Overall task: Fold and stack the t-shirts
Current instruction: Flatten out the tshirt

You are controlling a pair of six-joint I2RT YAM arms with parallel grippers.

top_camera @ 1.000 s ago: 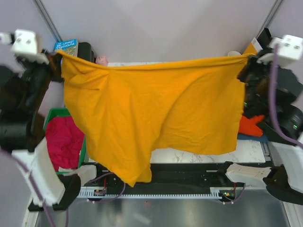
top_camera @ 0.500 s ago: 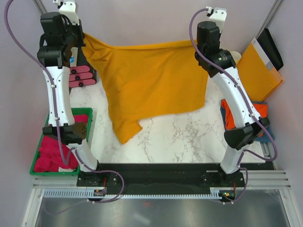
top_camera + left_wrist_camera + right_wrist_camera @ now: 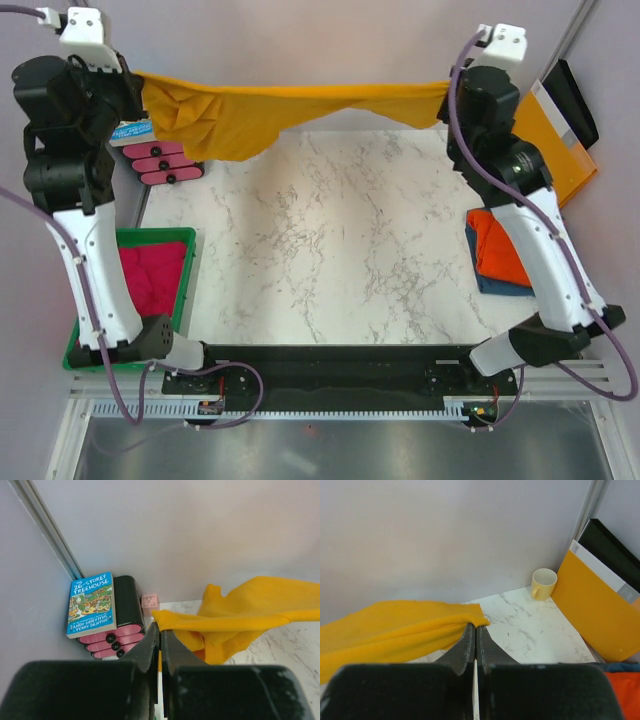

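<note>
The mustard-yellow t-shirt [image 3: 290, 105] hangs stretched between my two grippers along the table's far edge, sagging in the middle and bunched near the left. My left gripper [image 3: 135, 85] is shut on its left end, seen in the left wrist view [image 3: 160, 626] with cloth [image 3: 250, 610] trailing right. My right gripper [image 3: 452, 95] is shut on its right end, seen in the right wrist view [image 3: 475, 625] with cloth [image 3: 385, 630] trailing left. The orange-red t-shirt [image 3: 498, 247] lies folded on the blue one [image 3: 490, 280] at the right edge.
A green bin [image 3: 188, 240] holding magenta cloth [image 3: 150, 280] stands at the left. A book [image 3: 91, 604] on pink-and-black holders [image 3: 160, 160] is at the back left. A yellow-orange envelope [image 3: 555, 140] and a yellow mug [image 3: 543, 583] are at the back right.
Both arms moved apart and back toward the far edge with the mustard shirt. The shirt went from hanging wide open to a taut, narrow band.
</note>
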